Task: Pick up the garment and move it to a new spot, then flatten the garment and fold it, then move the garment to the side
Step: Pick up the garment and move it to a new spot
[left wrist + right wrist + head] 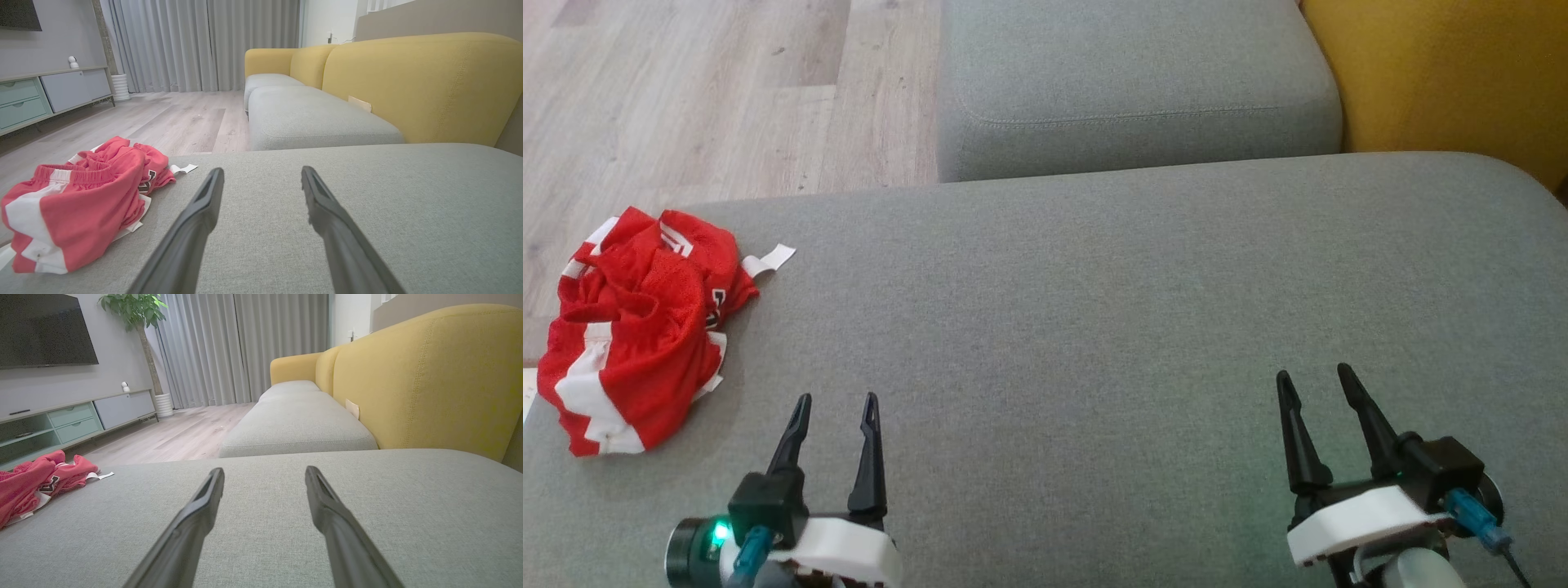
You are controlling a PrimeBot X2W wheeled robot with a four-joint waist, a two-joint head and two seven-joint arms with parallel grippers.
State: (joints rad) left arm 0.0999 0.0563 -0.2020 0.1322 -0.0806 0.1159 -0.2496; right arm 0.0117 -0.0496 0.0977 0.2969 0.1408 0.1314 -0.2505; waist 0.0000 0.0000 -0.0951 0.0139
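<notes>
Grey seat cushion [1054, 327] served as our work surface, with wood floor [686, 98] beyond its far left and a yellow sofa back [1445, 73] at the far right. At the cushion's left edge lay the garment [637, 327], red with white bands, crumpled in a heap, its white tag [768, 261] lying flat beside it.

Just right of the heap and clear of it, our left pincer [838, 398] stood wide, with nothing between its jaws. Well apart to the right, our right pincer [1313, 371] was equally wide and empty above bare cushion.

We judged the first step, the pick-up, not yet begun. The next move seemed to call for the left pincer to swing left over the heap, drop onto a raised fold and close on enough cloth to lift it. The garment would then go to the open middle of the cushion, where there was room to flatten it.

Of containers, the right wrist view showed a low cabinet [49, 428] with shut drawers [77, 422], contents hidden from us, and a white pot [164, 405] holding a leafy plant [130, 306].
</notes>
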